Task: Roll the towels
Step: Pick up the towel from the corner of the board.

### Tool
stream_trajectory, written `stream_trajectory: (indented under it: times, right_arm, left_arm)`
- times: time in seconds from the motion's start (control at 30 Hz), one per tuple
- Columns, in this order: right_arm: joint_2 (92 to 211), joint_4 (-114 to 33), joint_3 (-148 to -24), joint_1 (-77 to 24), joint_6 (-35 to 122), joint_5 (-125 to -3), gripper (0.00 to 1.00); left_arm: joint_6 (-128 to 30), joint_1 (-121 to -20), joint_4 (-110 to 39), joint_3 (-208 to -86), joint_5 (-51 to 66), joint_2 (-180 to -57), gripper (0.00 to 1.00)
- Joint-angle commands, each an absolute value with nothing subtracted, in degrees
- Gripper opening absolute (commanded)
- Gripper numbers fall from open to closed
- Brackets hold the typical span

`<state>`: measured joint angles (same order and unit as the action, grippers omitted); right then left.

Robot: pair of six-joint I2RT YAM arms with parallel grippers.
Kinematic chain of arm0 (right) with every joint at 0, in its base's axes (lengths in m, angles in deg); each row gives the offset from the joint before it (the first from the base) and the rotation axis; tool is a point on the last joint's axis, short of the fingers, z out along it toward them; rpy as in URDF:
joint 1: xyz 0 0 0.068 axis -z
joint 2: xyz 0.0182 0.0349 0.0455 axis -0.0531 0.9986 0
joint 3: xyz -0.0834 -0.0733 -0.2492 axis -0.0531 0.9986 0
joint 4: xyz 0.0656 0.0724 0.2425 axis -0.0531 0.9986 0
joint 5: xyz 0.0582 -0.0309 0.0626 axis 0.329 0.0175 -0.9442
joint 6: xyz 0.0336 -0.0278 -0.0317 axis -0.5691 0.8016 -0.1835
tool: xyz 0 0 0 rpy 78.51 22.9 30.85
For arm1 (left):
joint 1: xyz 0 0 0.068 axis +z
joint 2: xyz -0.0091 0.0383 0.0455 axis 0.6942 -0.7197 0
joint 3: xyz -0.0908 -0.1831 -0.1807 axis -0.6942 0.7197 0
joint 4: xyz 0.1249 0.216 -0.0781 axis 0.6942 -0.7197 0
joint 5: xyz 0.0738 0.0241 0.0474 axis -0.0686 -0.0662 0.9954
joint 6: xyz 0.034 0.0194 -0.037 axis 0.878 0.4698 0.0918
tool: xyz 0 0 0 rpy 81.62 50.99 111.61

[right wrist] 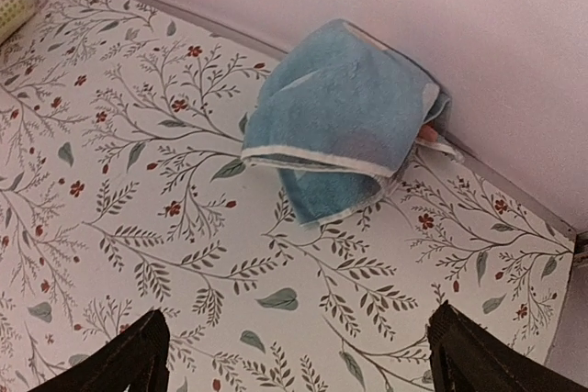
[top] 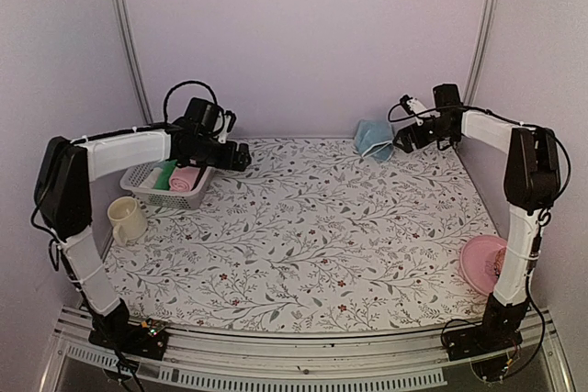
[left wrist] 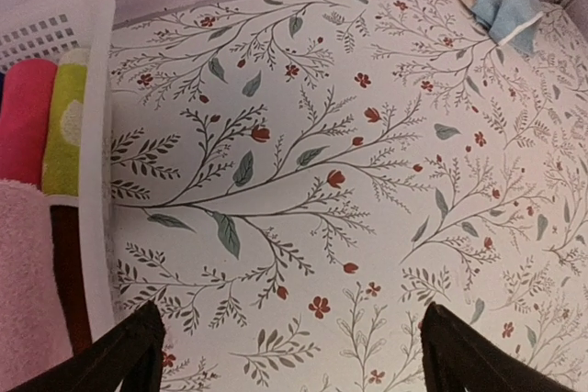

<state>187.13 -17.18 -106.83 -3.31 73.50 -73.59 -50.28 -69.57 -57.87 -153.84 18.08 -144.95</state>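
Several towels: pink and green ones inside the basket (top: 165,199), one blue towel (top: 374,139) well right of it. One basket, one cup (top: 127,219) near it — and one plate (top: 480,262).

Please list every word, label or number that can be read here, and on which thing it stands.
None can be read in any view.
The light blue towel bears a small orange mark, too small to tell if it is lettering.
The white basket, the mug and the pink plate show no print.

pink and green towels in basket (top: 154,197) left, blue towel (top: 374,138) back right (well apart)
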Motion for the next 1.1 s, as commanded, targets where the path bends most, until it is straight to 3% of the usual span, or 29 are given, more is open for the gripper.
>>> stream_trajectory:
  times: [0.0, 0.3, 1.07]
  right_arm:
    - [191.4, -22.1, -113.4, -3.4, 66.6, -68.3, 0.99]
    - [192.0, -25.0, -111.2, -3.0, 64.6, -72.3, 0.99]
    - [197.1, -25.3, -113.5, -2.7, 63.9, -76.2, 0.99]
  left_arm:
    - [-51.8, -69.7, -52.5, -158.6, 16.5, -153.3, 0.97]
    - [-51.1, -68.9, -56.0, -171.5, 26.7, -169.0, 0.97]
    - [-52.9, -59.9, -51.8, -173.2, 31.6, -173.9, 0.97]
